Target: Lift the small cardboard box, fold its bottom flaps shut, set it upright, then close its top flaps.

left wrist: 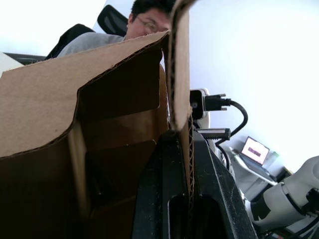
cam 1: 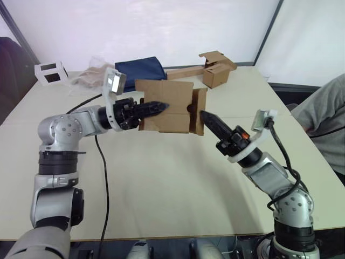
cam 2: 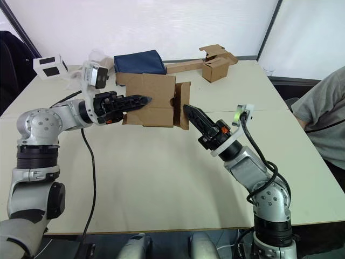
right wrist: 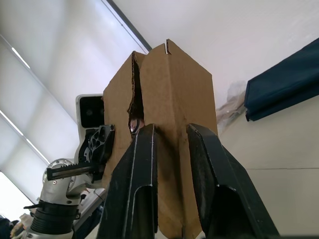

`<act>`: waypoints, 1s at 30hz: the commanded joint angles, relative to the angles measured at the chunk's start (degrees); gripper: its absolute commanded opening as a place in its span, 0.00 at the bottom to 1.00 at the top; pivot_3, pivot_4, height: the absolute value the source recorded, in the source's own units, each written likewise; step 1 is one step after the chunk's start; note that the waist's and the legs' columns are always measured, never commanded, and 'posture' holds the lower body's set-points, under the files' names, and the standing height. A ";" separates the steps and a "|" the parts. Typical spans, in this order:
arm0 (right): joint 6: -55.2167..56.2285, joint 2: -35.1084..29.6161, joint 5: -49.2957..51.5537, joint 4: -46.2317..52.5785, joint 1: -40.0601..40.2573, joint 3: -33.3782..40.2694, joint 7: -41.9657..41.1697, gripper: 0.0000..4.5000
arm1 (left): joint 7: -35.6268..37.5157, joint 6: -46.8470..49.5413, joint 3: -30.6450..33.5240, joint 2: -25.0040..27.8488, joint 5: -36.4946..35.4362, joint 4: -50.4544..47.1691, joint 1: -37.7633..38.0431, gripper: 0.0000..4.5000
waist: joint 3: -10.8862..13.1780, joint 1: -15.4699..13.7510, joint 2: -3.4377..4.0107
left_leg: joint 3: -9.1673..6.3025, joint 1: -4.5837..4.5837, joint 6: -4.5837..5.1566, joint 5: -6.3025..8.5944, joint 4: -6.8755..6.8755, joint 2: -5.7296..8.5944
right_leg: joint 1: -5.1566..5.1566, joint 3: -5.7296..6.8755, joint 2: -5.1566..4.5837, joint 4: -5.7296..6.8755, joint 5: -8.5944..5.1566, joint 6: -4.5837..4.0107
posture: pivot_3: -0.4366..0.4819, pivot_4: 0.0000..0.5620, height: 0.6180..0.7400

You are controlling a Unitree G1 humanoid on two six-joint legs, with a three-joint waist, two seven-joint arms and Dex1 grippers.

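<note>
Small cardboard box (cam 1: 164,106) held above the desk (cam 1: 161,178) centre, left claw (cam 1: 159,107) at its 9 o'clock, right claw (cam 1: 207,117) at 4 o'clock, second box (cam 1: 215,75) at 1 o'clock, folded cloth (cam 1: 139,69) at 11.

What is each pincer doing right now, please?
Left pincer: shut on the box, gripping one wall.
Right pincer: open, its fingers against the box's flaps, not gripping.

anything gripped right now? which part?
Left gripper is shut on a wall of the box, lifted off the table. Right gripper is open at its flaps, holding nothing.
</note>
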State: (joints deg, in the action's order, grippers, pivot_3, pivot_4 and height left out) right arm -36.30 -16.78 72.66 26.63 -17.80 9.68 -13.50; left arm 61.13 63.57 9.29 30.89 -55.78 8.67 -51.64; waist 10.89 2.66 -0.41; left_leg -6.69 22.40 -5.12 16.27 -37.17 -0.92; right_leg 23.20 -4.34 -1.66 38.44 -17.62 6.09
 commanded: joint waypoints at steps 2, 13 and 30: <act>1.19 0.52 -2.52 1.18 -1.49 -0.81 0.69 0.21 | -0.22 -0.10 1.25 -0.29 -1.48 -2.22 -0.54 0.00 | 0.00 -0.01 0.00 | 0.00 0.00 0.00 0.00 0.00 0.00 | 0.00 0.00 0.00 0.00 0.00 0.00 | 0.48 0.27 1.00; 1.26 2.50 -5.31 2.94 -2.19 -3.00 2.74 0.21 | -0.02 -1.14 0.41 -0.55 -0.57 -4.03 1.45 0.00 | 0.00 0.00 0.00 | 0.00 0.00 0.00 0.00 0.00 0.00 | 0.00 0.00 0.00 0.00 0.00 0.00 | 0.48 0.27 1.00; -1.13 1.65 5.71 6.60 -0.82 -2.80 5.76 0.21 | 0.87 -2.82 -0.24 -0.44 0.57 -3.07 2.47 0.00 | 0.00 -0.01 0.00 | 0.00 0.00 0.00 0.00 0.00 0.00 | 0.00 0.00 -0.01 0.00 0.00 0.00 | 0.48 0.27 1.00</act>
State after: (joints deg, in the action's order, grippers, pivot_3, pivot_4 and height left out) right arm -37.23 -15.10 76.29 29.59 -18.09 7.29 -7.88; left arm 61.72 61.63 8.73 30.30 -55.17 6.57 -49.04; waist 10.89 2.65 -0.41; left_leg -6.69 22.40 -5.12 16.27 -37.16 -0.92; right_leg 23.20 -4.34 -1.66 38.45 -17.63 6.09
